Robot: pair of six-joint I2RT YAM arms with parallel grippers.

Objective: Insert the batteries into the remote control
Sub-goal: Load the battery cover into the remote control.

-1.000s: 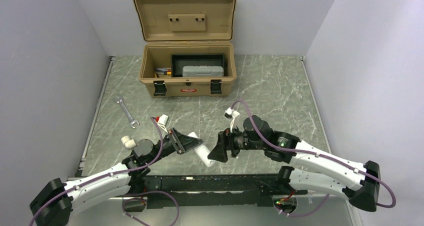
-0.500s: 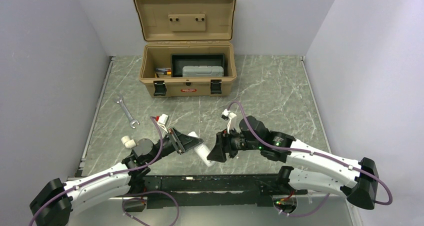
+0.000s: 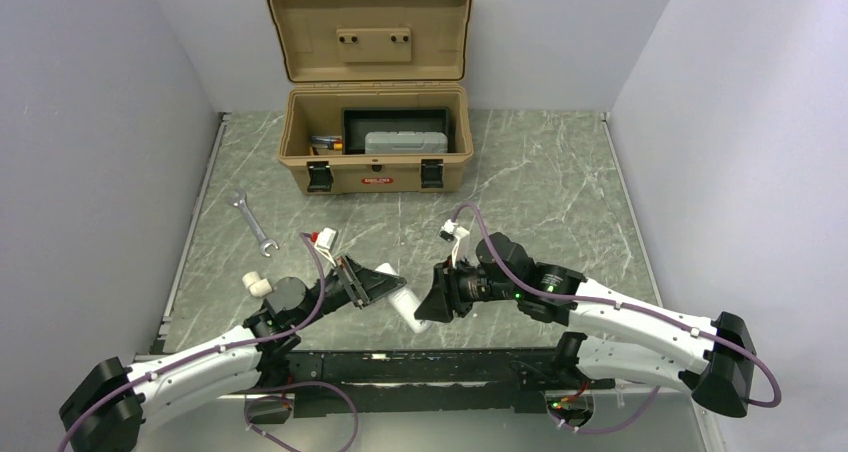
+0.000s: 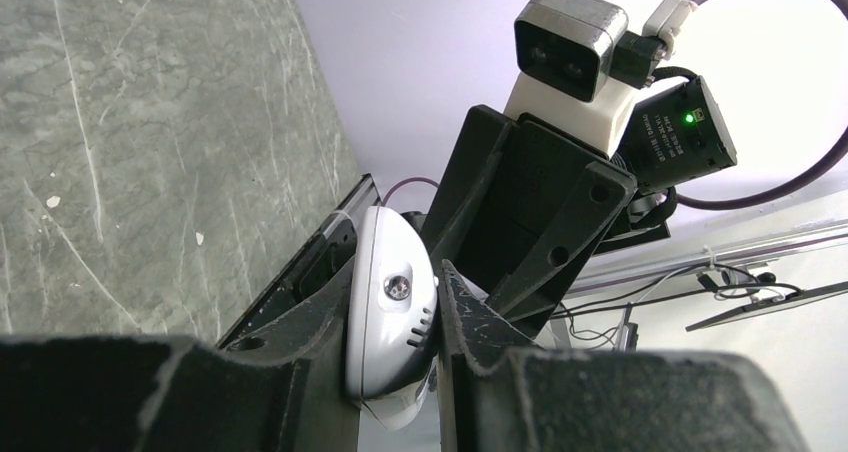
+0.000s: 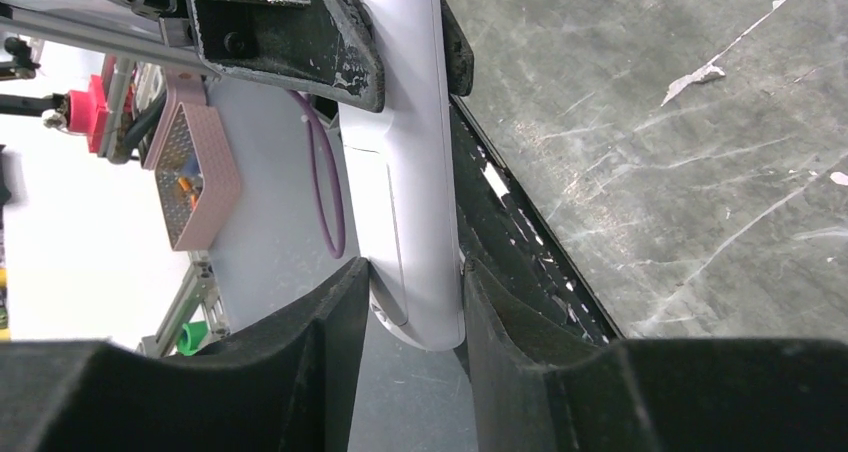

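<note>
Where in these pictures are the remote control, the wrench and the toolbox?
Remote control (image 4: 388, 332), left wrist view, rounded white end.
Wrench (image 3: 252, 224), top view, middle of its shaft.
Toolbox (image 3: 375, 169), top view, front wall.

Light: bright, even, from overhead; shadows soft | Top view: sharp | Wrist views: dark foreground blurred, background washed out | Glare: white remote control (image 5: 415, 172) slightly overexposed

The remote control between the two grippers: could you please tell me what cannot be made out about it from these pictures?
- Batteries: in no view, so whether they are loaded is unknown.
- Remote control button face: in the top view, turned away from the camera; the wrist views show only one end and one plain side.
- Battery compartment: right wrist view shows only a seam.
</note>
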